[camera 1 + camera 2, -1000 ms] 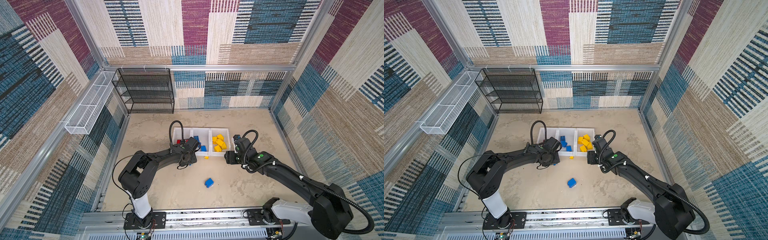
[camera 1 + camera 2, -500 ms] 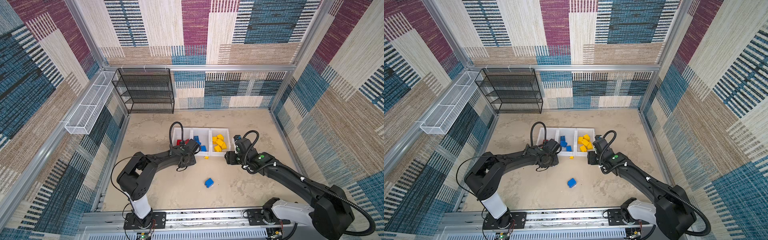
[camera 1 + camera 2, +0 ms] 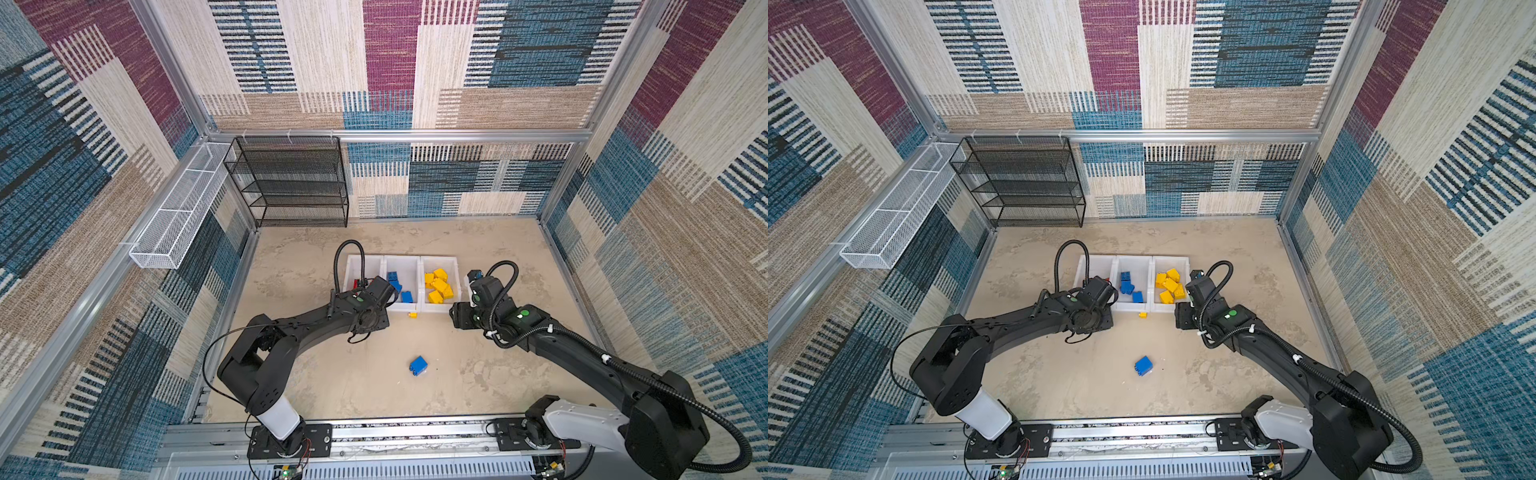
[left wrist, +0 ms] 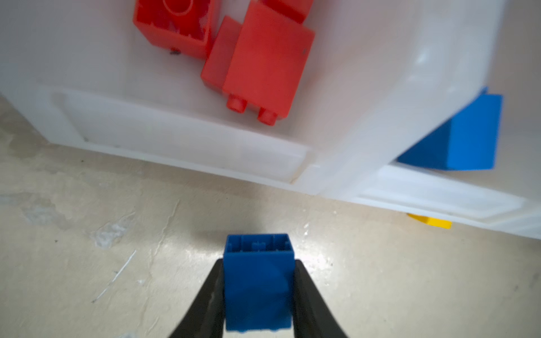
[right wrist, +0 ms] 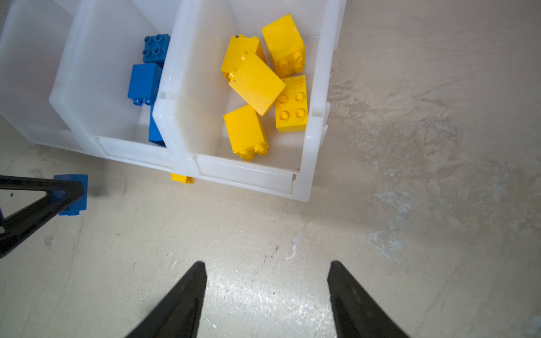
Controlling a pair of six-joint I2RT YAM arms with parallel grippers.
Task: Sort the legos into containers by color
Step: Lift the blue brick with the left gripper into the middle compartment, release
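Small blue plastic lego brick [image 4: 259,288] pinched between the close-set jaws of the left gripper [image 4: 258,263], just near of the leftmost white plastic bin [image 4: 181,140], with red bricks [image 4: 263,67] inside. To its right, middle bin [image 5: 126,149] of blue bricks [image 5: 145,82], then right bin [image 5: 248,175] of yellow bricks [image 5: 256,83]. Right gripper [image 5: 267,264] spread wide, empty, above beige tabletop [image 5: 409,204] near that bin. Second blue brick [image 3: 418,365] loose toward the near edge.

I see woven patchwork walls [image 3: 415,62] in blue, plum and beige around a mottled beige floor [image 3: 478,249]; a black mesh shelf rack [image 3: 291,183] stands at the back, beside a white wire basket [image 3: 178,212] on the side wall
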